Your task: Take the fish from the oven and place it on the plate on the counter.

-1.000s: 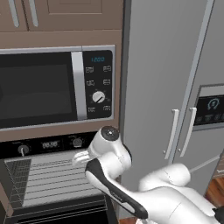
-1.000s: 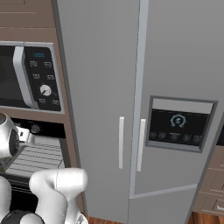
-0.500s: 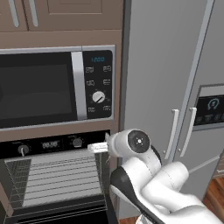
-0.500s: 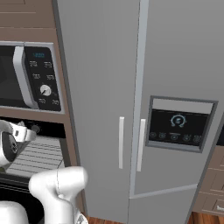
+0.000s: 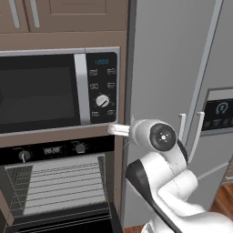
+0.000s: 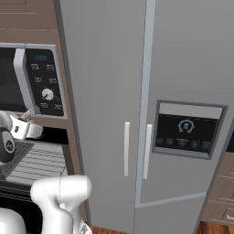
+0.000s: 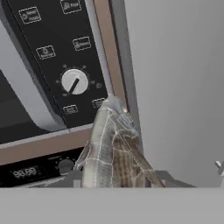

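Observation:
The fish (image 7: 109, 144), slim and silvery-grey with brownish sides, rises from the bottom middle of the hand view, and my gripper (image 7: 112, 177) is shut on its lower end. In the left base view the gripper's white end (image 5: 117, 129) pokes left from the arm, in front of the microwave's lower right corner and above the oven (image 5: 50, 149). The oven stands open with its wire rack (image 5: 57, 184) bare. From the right base view the hand (image 6: 20, 127) is at the left edge. The plate and the counter are out of view.
The microwave (image 5: 45, 91) sits right above the oven, its knob (image 7: 74, 82) close ahead of the fish. A tall grey fridge (image 6: 137, 91) with two handles fills the right side. My own elbow (image 5: 159, 182) stands in front of the fridge's left door.
The arm has swung right and lifted, carrying the fish from in front of the oven rack up to the microwave's lower corner. The base has not moved.

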